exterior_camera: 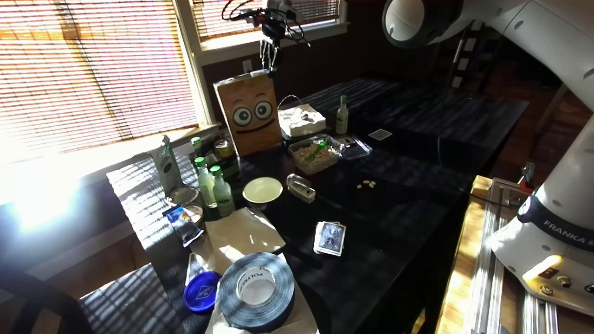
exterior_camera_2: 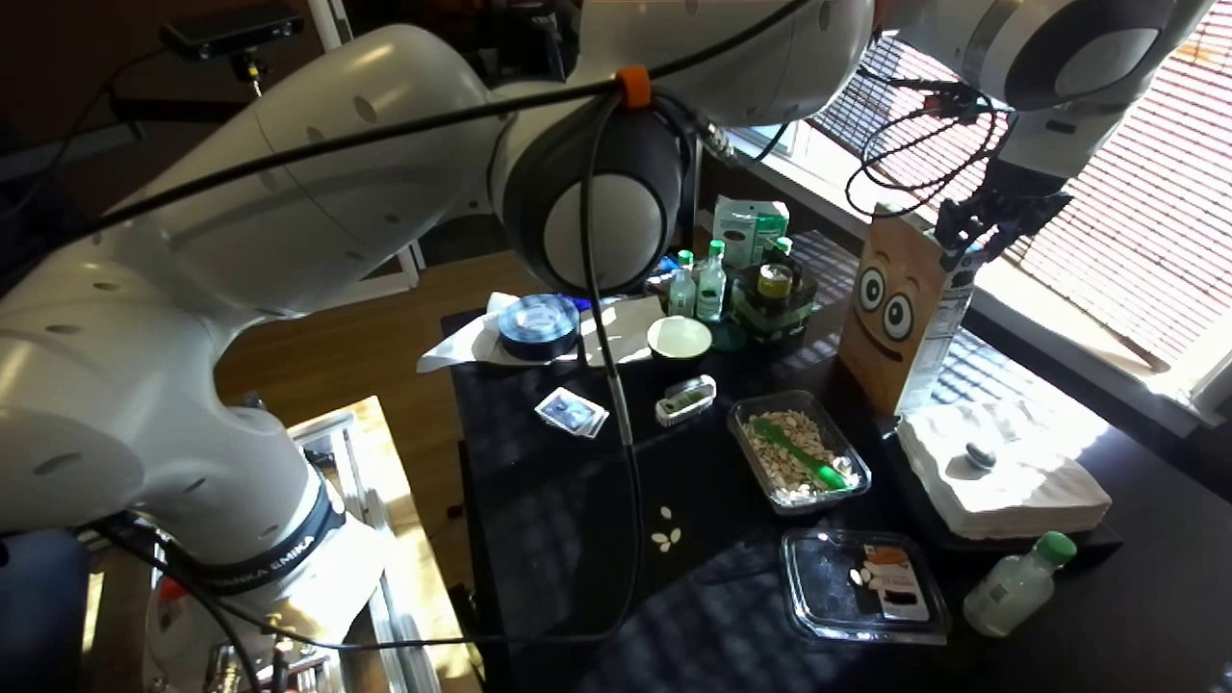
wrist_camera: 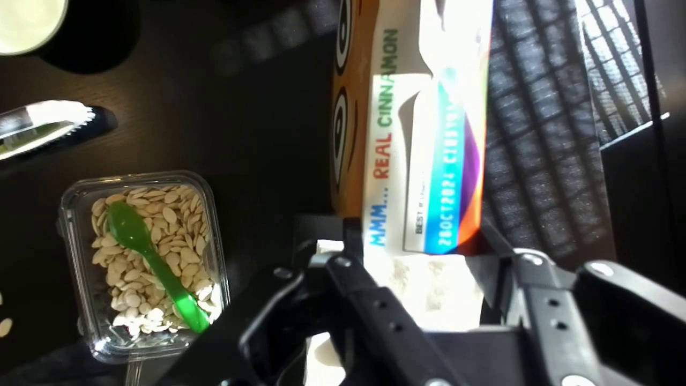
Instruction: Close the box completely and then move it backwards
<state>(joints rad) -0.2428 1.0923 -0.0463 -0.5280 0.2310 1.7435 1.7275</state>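
The tan-brown box [exterior_camera: 253, 111] with two cartoon eyes stands upright near the window in both exterior views; its narrow printed side [exterior_camera_2: 936, 332] also shows. From above, the wrist view has the box top [wrist_camera: 423, 177], where printed flaps lie folded over; glare washes out the far part. My gripper [wrist_camera: 420, 241] straddles the near end of that top, a finger [wrist_camera: 352, 236] against the face side and another on the back side. It is shut on the box across its thickness. In an exterior view the gripper [exterior_camera_2: 974, 252] comes down on the box's upper corner.
Just beside the box's base sits a stack of white napkins [exterior_camera_2: 1020, 462]. In front is a clear tub [wrist_camera: 136, 178] of seeds with a green spoon. A bowl [exterior_camera: 262, 185], a brush [exterior_camera: 300, 189] and green-capped bottles [exterior_camera: 223, 195] stand nearby. The windowsill [exterior_camera_2: 1068, 318] runs behind.
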